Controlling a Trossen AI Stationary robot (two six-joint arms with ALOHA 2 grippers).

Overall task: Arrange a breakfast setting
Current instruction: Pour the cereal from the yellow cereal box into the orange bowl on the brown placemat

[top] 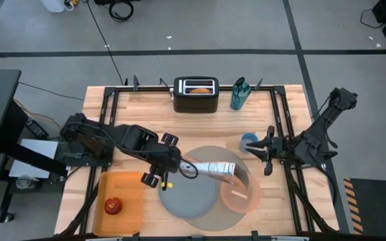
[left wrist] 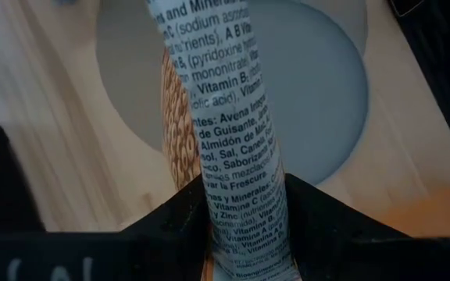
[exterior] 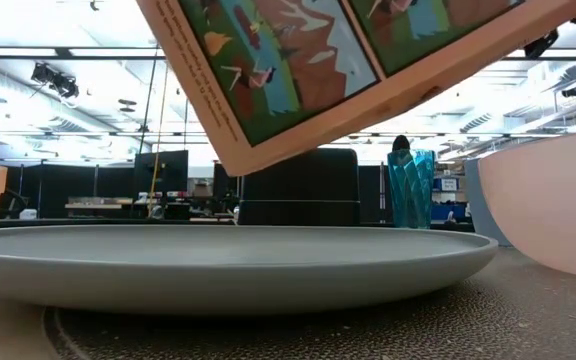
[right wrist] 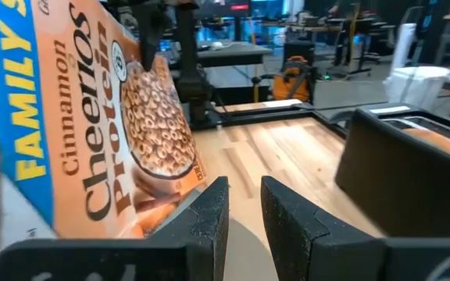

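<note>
My left gripper [top: 167, 163] is shut on a Cinnamon Cheerios cereal box [top: 216, 171], which reaches out tilted over the translucent pink bowl [top: 241, 194]. The bowl and the grey-blue plate [top: 189, 195] rest on the round grey mat [top: 210, 150]. My right gripper [top: 260, 151] is open and empty beside the small blue cup [top: 249, 141]. The red apple [top: 113, 206] lies on the orange tray [top: 129, 191]. The bagel [top: 200, 85] sticks up from the black toaster [top: 196, 97]. The spoon lies in the bowl. My left gripper pinches the cereal box between its two fingers [left wrist: 170, 226], one on each broad face, with the narrow printed side panel [left wrist: 237, 187] facing the wrist camera. The fingers come from the table's left, along the box. The box is lifted clear and slants over the mat and bowl.
A teal bottle [top: 239, 94] stands at the far edge, right of the toaster. Dark frame rails [top: 283, 134] run along the table's sides. In the low view the box [exterior: 368, 60] hangs above the plate [exterior: 218, 260] and bowl [exterior: 558, 200].
</note>
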